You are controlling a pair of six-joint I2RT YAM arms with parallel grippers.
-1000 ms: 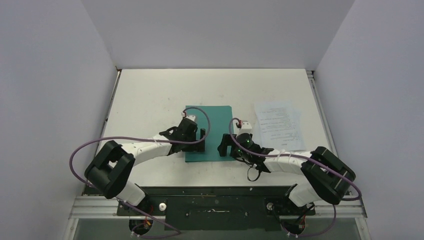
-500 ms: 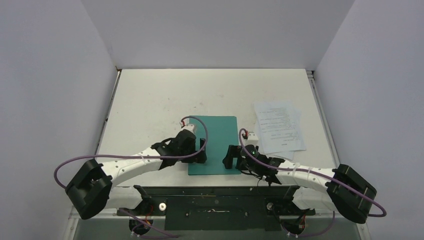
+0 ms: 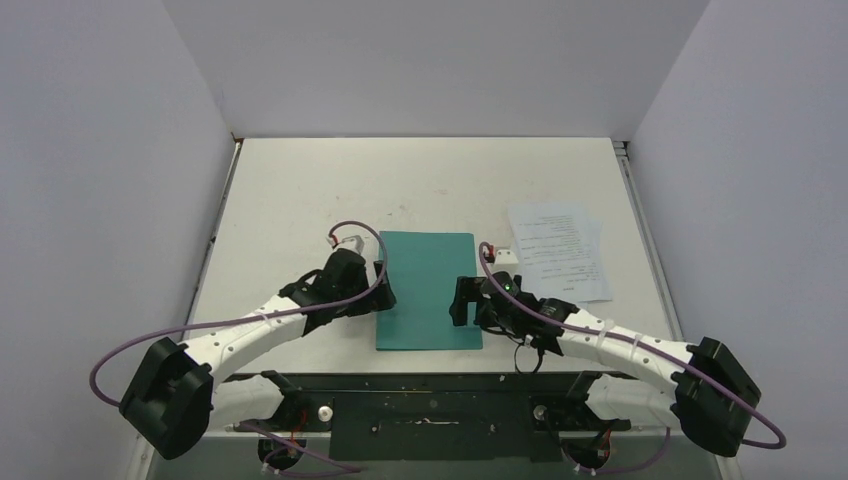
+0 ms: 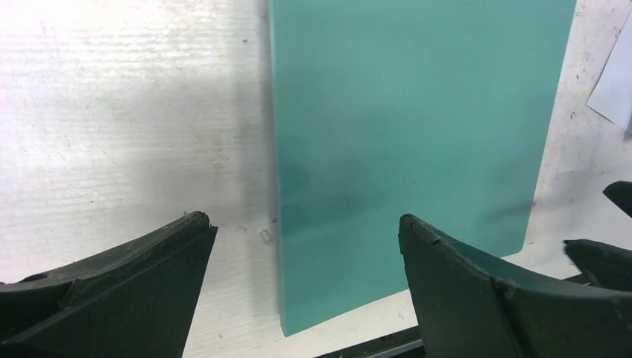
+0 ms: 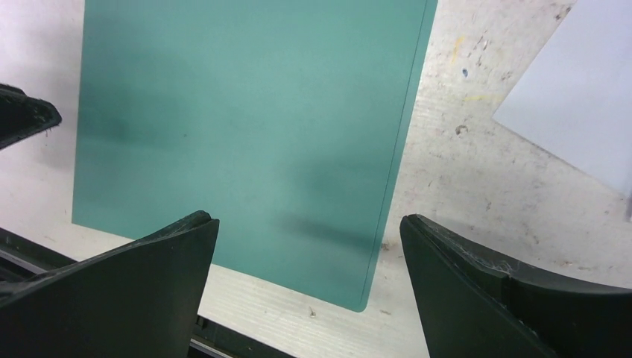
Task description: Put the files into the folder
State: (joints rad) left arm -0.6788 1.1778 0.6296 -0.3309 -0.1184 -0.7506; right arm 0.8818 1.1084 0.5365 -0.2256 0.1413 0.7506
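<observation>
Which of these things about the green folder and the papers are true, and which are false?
1. The folder lies shut and flat on the table. True.
2. The files are inside the folder. False: they lie on the table, to the right of the folder.
3. The left gripper is open. True.
4. The right gripper is holding a sheet. False: it is open and empty, at the folder's right edge.
</observation>
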